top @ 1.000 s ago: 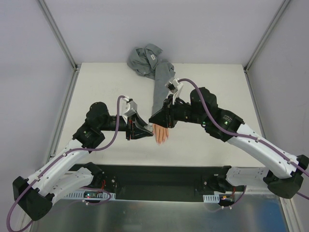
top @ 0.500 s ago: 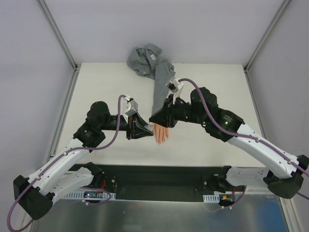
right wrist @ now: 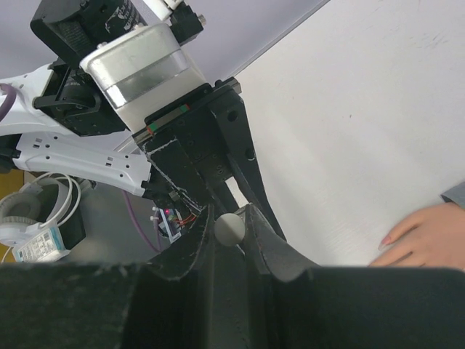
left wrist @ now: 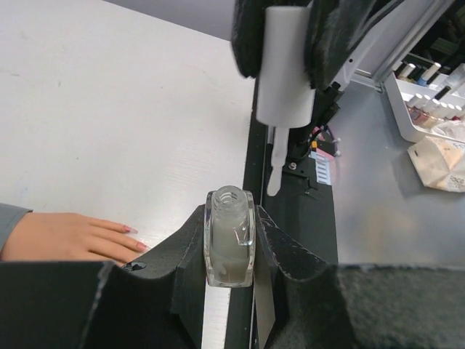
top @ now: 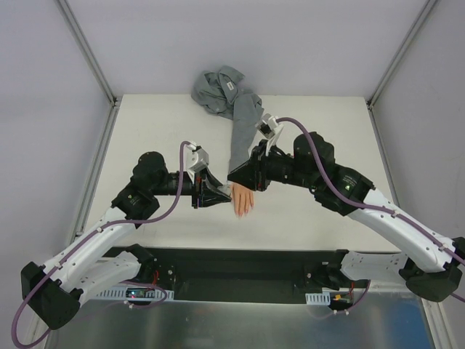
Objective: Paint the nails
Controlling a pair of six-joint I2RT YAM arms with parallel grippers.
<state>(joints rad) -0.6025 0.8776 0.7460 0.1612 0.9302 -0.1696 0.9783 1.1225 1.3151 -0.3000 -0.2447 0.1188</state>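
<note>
The peach mannequin hand (top: 243,201) lies palm down mid-table, its grey sleeve (top: 243,131) running back. Its nails (left wrist: 130,229) look pink in the left wrist view. My left gripper (top: 218,195), just left of the fingers, is shut on a small clear bottle (left wrist: 229,236) with an open neck. My right gripper (top: 238,177), over the back of the hand, is shut on the white cap (left wrist: 285,65); its brush (left wrist: 275,174) hangs above and beyond the bottle's neck. In the right wrist view the cap's round top (right wrist: 229,227) sits between the jaws, with the hand (right wrist: 429,236) at the lower right.
The rest of the grey shirt (top: 218,87) is bunched at the table's back edge. A black rail (top: 232,263) runs along the near edge by the arm bases. Off the table, a white tray of polish bottles (left wrist: 429,80) and a crumpled packet (left wrist: 439,163) lie on a metal surface.
The right wrist has shifted slightly right and back, cap still gripped. The left gripper has barely moved with the bottle.
</note>
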